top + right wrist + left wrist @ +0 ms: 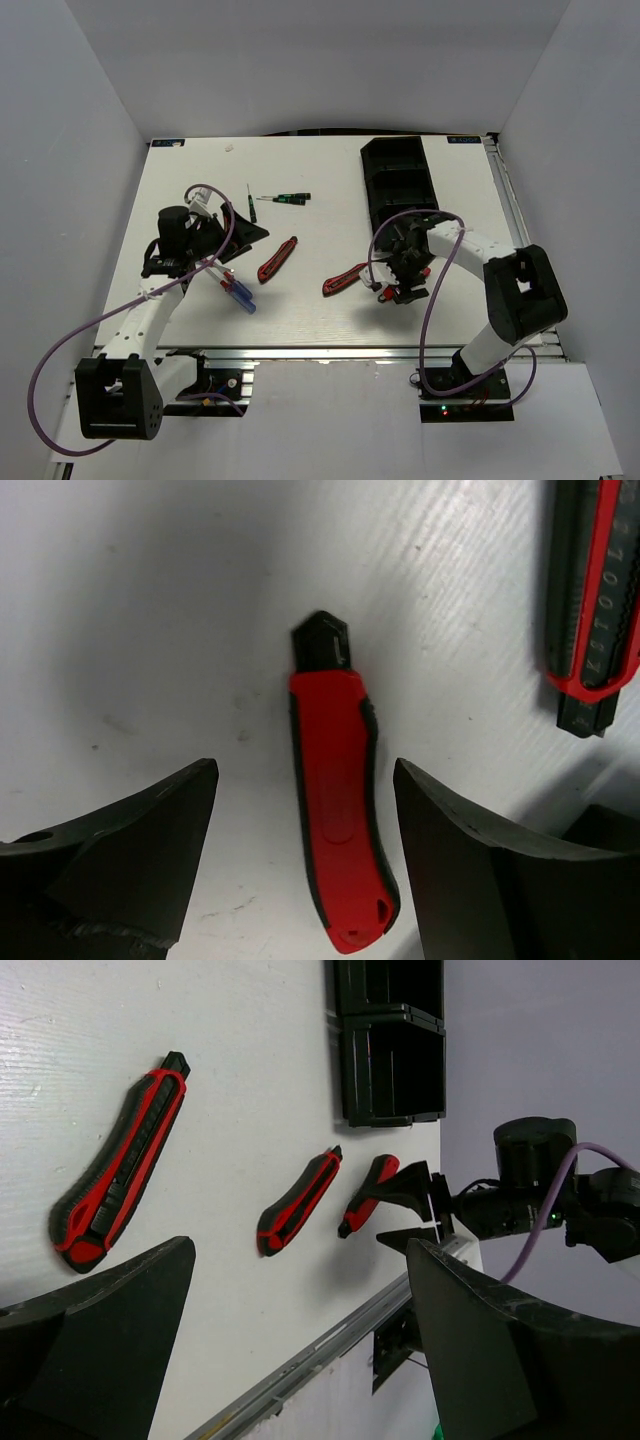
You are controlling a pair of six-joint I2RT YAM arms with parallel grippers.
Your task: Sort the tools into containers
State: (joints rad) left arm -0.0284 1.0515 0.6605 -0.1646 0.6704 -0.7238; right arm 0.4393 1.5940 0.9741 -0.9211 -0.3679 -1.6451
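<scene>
**Top view.** The black three-compartment tray [398,185] sits at the back of the white desk [300,320], right of centre. Two red-and-black knives lie mid-desk, outside the tray and apart from each other: the left knife [278,258] and the middle knife [345,280]. Green-and-black precision screwdrivers [285,198] lie farther back. Blue-handled screwdrivers [242,297] lie near the left arm. We note the left pincer [245,237] just left of the left knife. The right pincer [400,290] is just right of the middle knife, near the tray's near end.

**Left wrist.** The left pincer is spread wide with nothing between its fingers. Beyond it we see three knives in a row on the desk. The third knife [367,1195] lies right beside the right pincer, short of the tray.

**Right wrist.** The right pincer is spread, one finger on each side of the third knife. That knife lies flat on the desk, and bare desk shows on both sides of it, so there is no contact. The end of another knife shows at the upper right.
</scene>
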